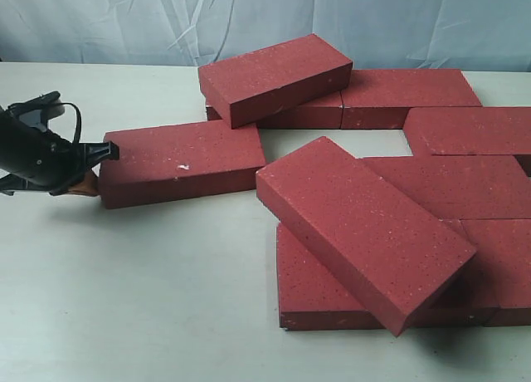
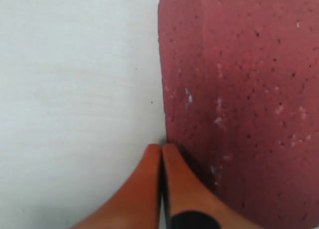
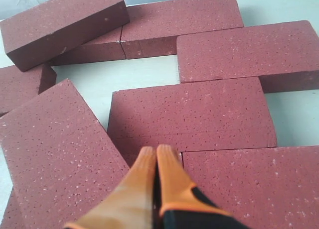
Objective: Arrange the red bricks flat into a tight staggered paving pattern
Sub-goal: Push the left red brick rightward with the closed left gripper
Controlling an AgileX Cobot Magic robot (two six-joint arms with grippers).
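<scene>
The left tool, fingers pressed together, butts the left end of the chipped brick lying flat on the desk, probably to shove it right toward the other red bricks. The right tool, likewise pressed together, hovers over those, two lying tilted.

Exterior camera overlooks the red bricks; wrist cameras look down at them closely.
</scene>
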